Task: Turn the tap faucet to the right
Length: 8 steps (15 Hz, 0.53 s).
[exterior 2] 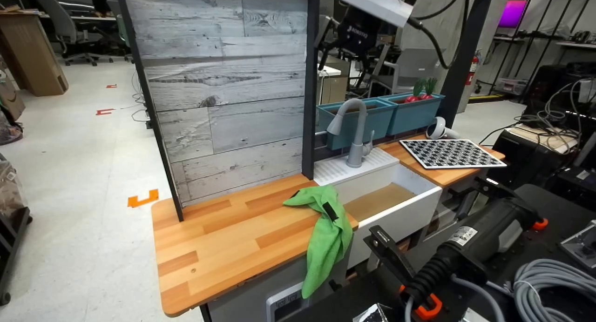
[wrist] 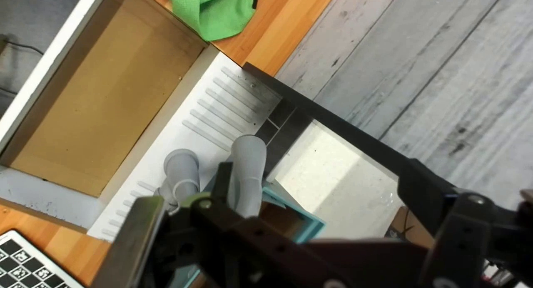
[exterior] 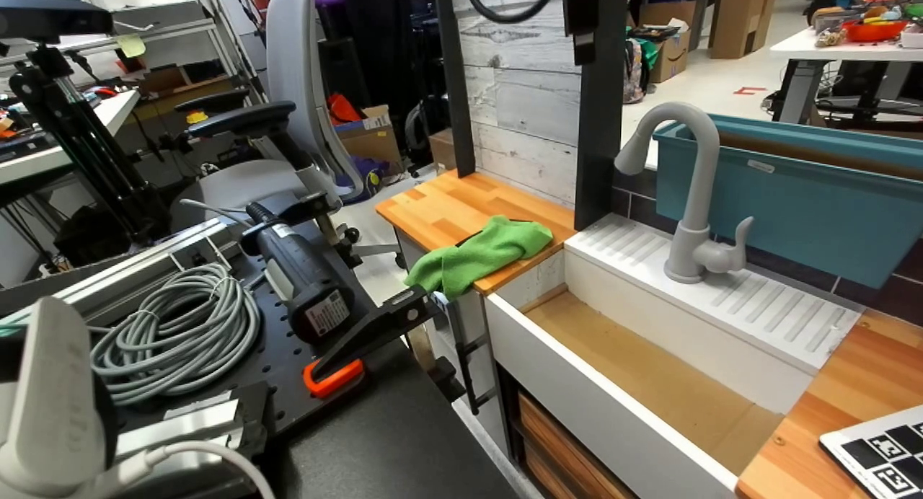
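Note:
The matte grey tap faucet [exterior: 698,174] stands upright on the white ribbed ledge behind the sink. It also shows in an exterior view [exterior 2: 361,126]. In both exterior views its arched spout points left, towards the wood panel, and its small lever [exterior: 743,243] is on the right of the base. In the wrist view the spout [wrist: 249,163] lies beside one finger, and the arch is partly hidden by the gripper. My gripper [exterior 2: 341,73] is above the tap, apart from it, with fingers spread and nothing between them. It also shows from the wrist [wrist: 318,167].
Teal planters [exterior 2: 368,122] stand right behind the tap. A wood-plank panel [exterior 2: 223,89] with a dark post [exterior 2: 309,89] rises beside it. A green cloth [exterior: 479,254] hangs over the counter edge. A checkered board [exterior 2: 451,153] lies on the counter by the white sink [exterior: 613,398].

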{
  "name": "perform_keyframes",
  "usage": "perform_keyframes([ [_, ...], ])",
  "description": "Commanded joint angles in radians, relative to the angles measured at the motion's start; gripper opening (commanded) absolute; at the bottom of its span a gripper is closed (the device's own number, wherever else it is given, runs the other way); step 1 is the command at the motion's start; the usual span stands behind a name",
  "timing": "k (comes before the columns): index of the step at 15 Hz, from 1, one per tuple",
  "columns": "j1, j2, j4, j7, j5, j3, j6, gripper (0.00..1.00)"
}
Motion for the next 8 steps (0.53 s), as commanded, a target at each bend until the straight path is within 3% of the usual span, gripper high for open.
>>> perform_keyframes([
  [1,0.0,0.114,0.107,-0.041,0.044,-0.006,0.022,1.0],
  [8,-0.002,0.103,0.098,-0.05,-0.006,-0.064,-0.052,1.0],
])
